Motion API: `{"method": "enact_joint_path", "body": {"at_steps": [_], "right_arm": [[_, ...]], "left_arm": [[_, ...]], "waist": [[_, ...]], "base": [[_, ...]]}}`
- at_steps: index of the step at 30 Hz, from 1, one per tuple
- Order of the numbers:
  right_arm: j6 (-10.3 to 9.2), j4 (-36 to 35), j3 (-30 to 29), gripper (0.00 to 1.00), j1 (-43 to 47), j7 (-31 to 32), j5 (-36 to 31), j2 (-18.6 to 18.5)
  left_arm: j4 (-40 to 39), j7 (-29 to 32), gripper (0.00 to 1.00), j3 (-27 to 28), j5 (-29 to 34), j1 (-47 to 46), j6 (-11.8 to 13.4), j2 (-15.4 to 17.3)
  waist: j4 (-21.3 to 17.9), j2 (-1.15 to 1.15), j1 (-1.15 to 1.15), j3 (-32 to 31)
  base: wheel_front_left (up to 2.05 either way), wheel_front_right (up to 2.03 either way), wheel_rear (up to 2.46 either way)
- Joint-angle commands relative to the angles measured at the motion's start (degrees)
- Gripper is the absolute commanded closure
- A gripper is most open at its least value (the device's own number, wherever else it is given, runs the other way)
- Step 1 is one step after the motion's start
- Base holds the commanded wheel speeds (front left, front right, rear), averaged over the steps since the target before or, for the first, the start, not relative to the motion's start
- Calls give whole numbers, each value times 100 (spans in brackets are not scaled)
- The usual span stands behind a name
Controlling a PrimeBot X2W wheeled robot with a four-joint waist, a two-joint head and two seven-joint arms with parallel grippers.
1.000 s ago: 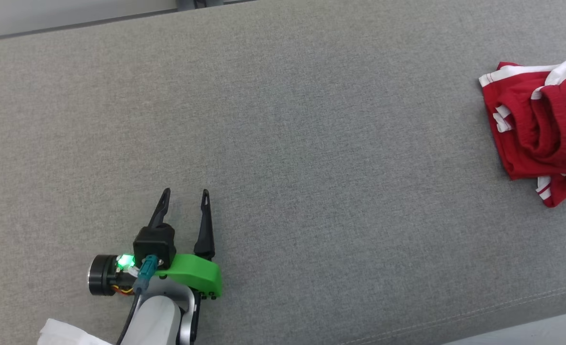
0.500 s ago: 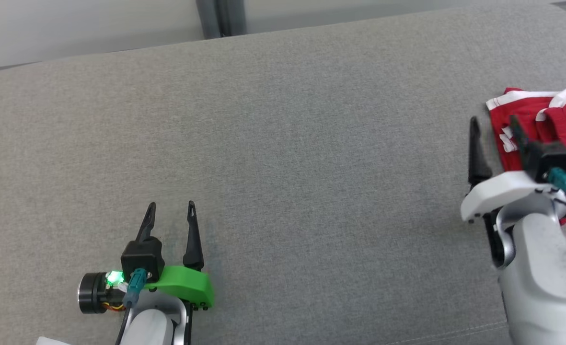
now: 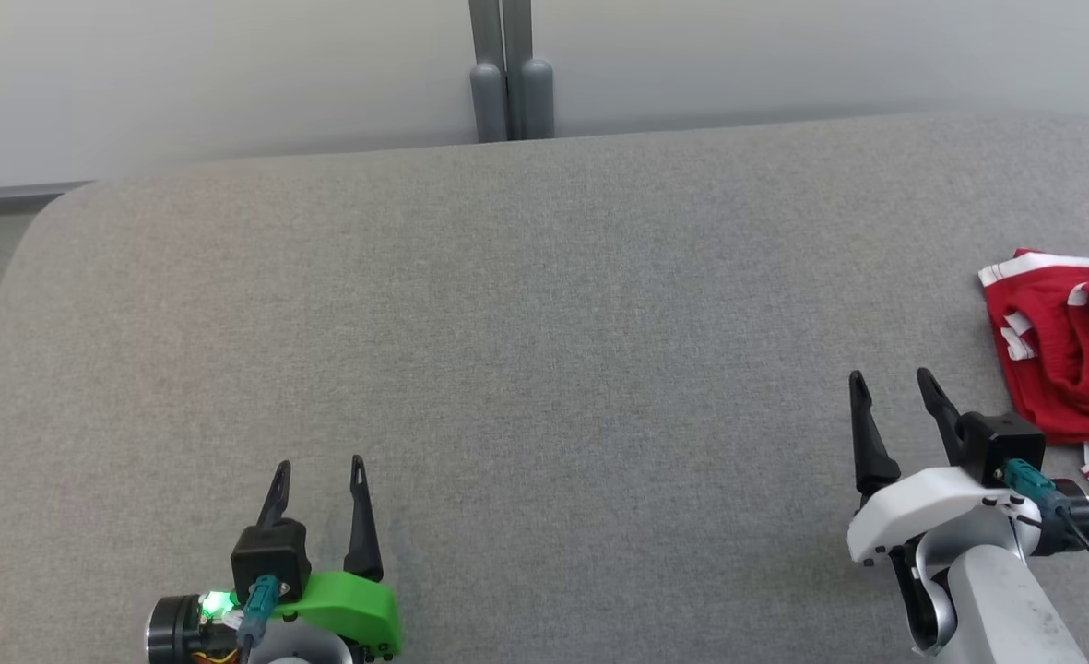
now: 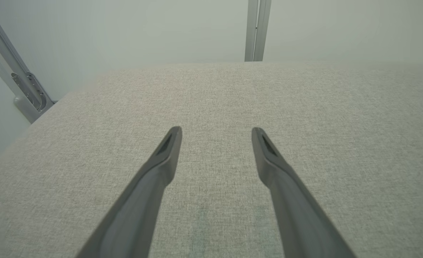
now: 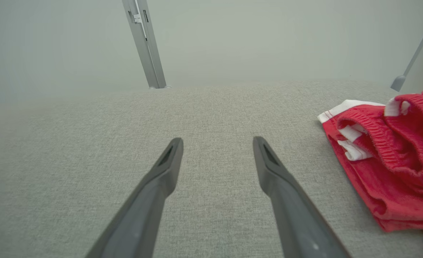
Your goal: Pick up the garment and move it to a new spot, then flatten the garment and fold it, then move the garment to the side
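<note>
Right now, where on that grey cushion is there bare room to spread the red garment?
The widest bare stretch of the grey cushion lies between the left gripper and right gripper, running back to the grey post. It is crowded only at the right edge, where the crumpled red garment lies beside the right gripper.

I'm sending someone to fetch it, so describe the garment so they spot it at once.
Start at the wide grey fabric cushion and look to its right side, just past the right gripper. There lies a crumpled red cloth garment with white stripes, its bright colour unlike anything beside it.
</note>
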Motion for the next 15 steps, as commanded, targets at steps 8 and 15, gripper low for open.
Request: {"method": "enact_joint_path", "body": {"at_steps": [8, 15], "right_arm": [[-9, -72, 214, 0, 209, -15, 149, -8], [-8, -130, 244, 0, 221, -15, 231, -6]], "left_arm": [[-71, 2, 0, 145, -17, 219, -116, 25], [-146, 2, 0, 289, -230, 322, -357, 25]], "waist": [[100, 0, 0, -440], [62, 0, 0, -501]], "base": [[0, 0, 0], [0, 0, 0]]}}
